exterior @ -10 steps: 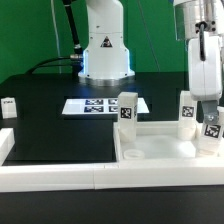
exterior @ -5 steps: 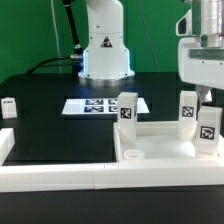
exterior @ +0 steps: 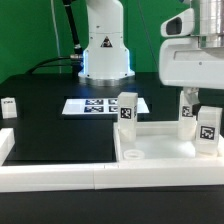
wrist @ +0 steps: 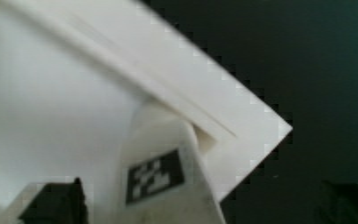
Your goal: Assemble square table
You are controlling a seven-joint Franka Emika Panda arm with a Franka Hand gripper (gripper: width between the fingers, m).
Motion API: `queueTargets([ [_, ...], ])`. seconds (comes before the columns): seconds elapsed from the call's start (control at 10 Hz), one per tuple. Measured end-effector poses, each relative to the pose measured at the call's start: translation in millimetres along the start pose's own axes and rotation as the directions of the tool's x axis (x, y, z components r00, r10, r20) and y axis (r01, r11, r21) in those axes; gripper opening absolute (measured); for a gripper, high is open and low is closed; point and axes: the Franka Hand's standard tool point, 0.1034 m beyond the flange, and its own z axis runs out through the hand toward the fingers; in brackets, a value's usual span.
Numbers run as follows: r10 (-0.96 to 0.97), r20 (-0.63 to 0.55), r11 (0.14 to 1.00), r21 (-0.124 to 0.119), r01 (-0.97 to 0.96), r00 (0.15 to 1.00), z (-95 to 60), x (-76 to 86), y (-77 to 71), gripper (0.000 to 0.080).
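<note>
1. Claw (wrist: 206, 202) spread wide, gripping nothing, upper right of the exterior view.
2. Tagged leg (exterior: 209, 132) upright just below claw, not touching it.
3. Leg stands on square top (exterior: 160, 150), lower right, on bench (exterior: 50, 130).

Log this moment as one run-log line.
tool: open, above corner leg | tabletop: three legs upright | fourth leg: loose, apart

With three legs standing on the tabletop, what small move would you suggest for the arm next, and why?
Probably lower the end effector around the near right corner leg again, to keep screwing it in. It hovers open above the tabletop, where three legs stand upright; that one seems not yet tight.
</note>
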Motion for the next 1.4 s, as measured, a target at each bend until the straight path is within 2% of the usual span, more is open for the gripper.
queueTargets([
  [0.1,-0.088,-0.018,0.996,0.008,0.088,0.996,1.5,4.9,-1.0,0.0649],
  [0.2,-0.069,-0.017,0.998,0.009,0.069,0.997,1.5,3.8,-1.5,0.0649],
  [0.3,-0.052,-0.016,0.999,0.009,0.052,0.999,1.7,3.9,-1.2,0.0559],
  [0.4,-0.049,-0.015,0.999,0.005,0.049,0.999,2.5,4.5,1.3,0.0378],
  [0.5,0.038,-0.010,0.999,-0.004,-0.038,0.999,3.8,5.6,6.4,0.0304],
  [0.8,0.274,-0.010,0.962,-0.007,-0.274,0.962,4.4,6.8,9.8,0.0304],
  [1.0,0.601,0.021,0.799,-0.001,-0.601,0.799,4.6,4.2,13.7,0.0303],
  [1.1,0.697,0.051,0.716,-0.004,-0.698,0.715,5.0,3.0,13.8,0.0303],
  [1.2,0.823,0.093,0.563,-0.002,-0.827,0.560,6.1,1.1,11.8,0.0301],
  [1.3,0.876,0.121,0.470,-0.003,-0.883,0.466,6.9,0.7,11.4,0.0301],
  [1.4,0.886,0.124,0.451,-0.005,-0.892,0.447,6.9,0.8,11.6,0.0301],
])
